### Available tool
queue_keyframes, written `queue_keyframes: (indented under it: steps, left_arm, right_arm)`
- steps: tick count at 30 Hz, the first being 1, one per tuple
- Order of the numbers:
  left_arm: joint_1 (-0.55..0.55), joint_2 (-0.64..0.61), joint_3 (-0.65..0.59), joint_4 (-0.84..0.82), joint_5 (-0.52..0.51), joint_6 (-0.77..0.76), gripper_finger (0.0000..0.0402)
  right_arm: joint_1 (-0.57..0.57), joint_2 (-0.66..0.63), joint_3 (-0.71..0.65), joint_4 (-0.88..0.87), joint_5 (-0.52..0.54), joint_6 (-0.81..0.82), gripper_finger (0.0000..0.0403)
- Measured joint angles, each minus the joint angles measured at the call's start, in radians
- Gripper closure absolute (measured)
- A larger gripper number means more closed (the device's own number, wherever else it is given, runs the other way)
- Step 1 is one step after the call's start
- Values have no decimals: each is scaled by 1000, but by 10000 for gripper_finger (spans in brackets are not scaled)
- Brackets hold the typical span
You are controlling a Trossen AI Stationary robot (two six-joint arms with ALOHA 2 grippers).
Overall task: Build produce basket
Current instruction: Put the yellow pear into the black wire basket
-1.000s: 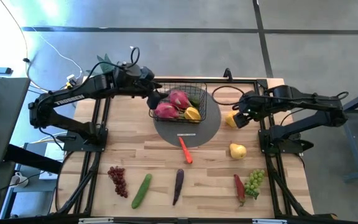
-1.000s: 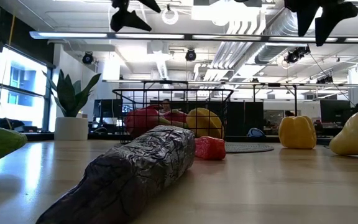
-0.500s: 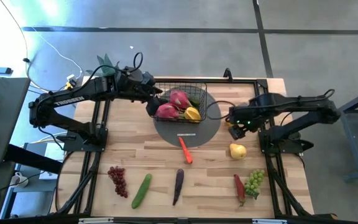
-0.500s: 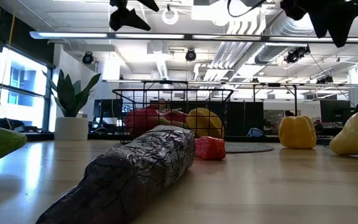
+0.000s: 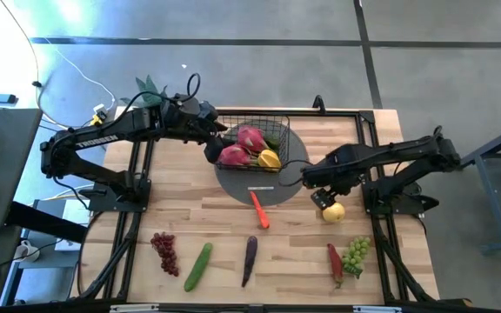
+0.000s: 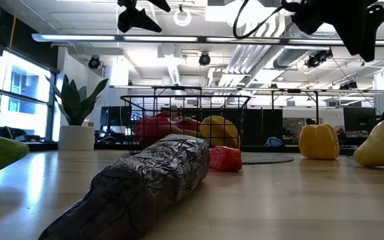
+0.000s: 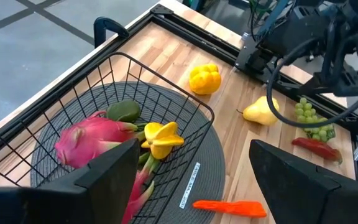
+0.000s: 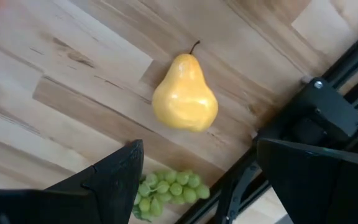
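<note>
Right gripper (image 5: pixel 320 196) hovers wide open and empty over a yellow pear (image 5: pixel 333 210) on the table (image 5: pixel 181 209). Left gripper (image 5: pixel 217 139), also open and empty, hangs beside the basket (image 5: pixel 278 123) holding dragon fruits (image 5: pixel 242 146) on the grey mat (image 5: pixel 298 165)

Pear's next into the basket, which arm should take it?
Right. Its hand hangs open just above the yellow pear, which shows whole in its wrist view. The left hand is over at the basket, far from it.

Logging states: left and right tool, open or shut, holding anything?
Left tool: open, empty, over the basket.
Right tool: open, empty, above the pear.
</note>
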Motion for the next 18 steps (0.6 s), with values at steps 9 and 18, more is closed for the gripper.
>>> queue_keyframes:
  steps: [9,18]
  left_arm:
    - [0,0,0,0,-24,0,108]
    - [1,0,0,0,-34,-15,108]
  right_arm:
    - [47,-35,-169,164,-2,36,107]
    - [-3,-41,-293,315,-6,-10,107]
